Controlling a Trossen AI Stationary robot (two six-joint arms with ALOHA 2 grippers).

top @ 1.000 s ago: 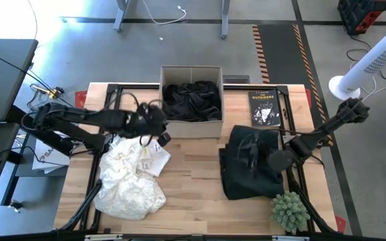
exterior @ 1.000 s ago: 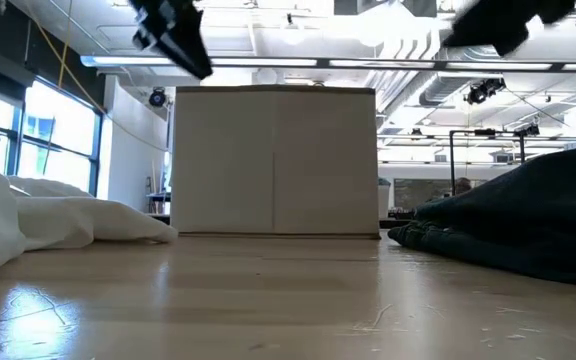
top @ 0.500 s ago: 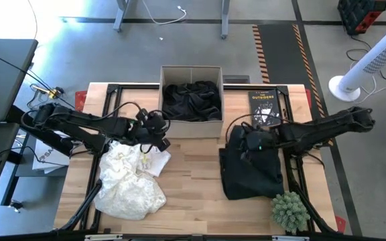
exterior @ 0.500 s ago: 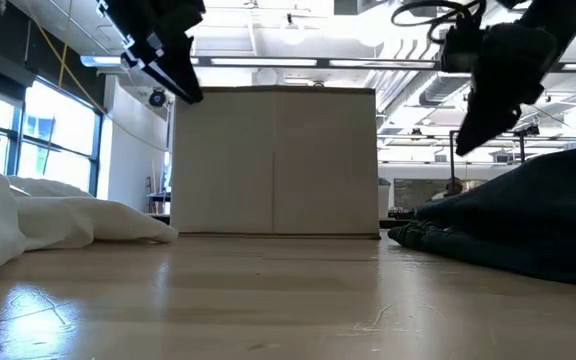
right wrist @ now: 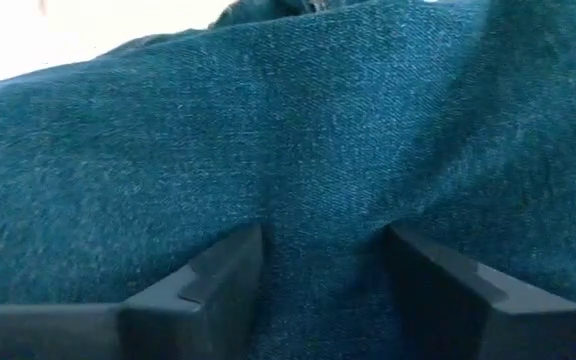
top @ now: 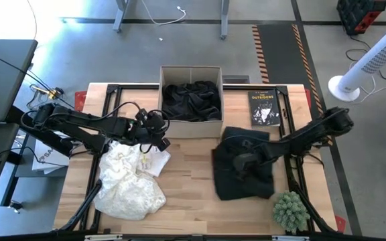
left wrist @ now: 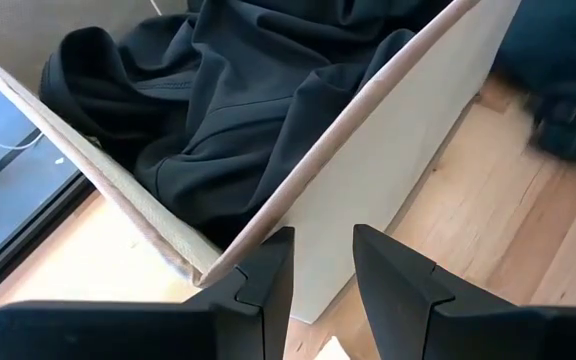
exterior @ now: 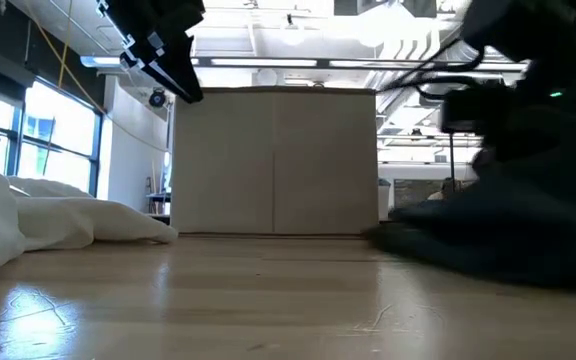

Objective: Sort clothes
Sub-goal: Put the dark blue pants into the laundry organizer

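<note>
We see the right tool (top: 241,163) down on the dark garment (top: 244,173) that lies on the right half of the counter (top: 189,174), between the cardboard box (top: 191,100) and the small green plant (top: 291,210). Its fingers (right wrist: 206,290) are spread wide and pressed into the blue-black cloth, which fills the right wrist view; the fabric sits between them, but we cannot tell whether any of it is pinched. In the low view this garment is a dark heap at the right, with the arm over it.

The left tool (top: 158,131) hangs above the counter just beside the near left corner of the box, over the upper edge of the white garment (top: 133,177) that is crumpled on the left half of the counter. Its two fingers (left wrist: 268,275) stand slightly apart with nothing between them, and they point at the box's rim. The white garment lies below and in front of this tool, apart from it.

Inside the box lie more dark clothes (top: 191,99), bunched and filling it. A black book (top: 264,107) lies flat on the counter at the far right, just beside the box and behind the dark garment.
</note>
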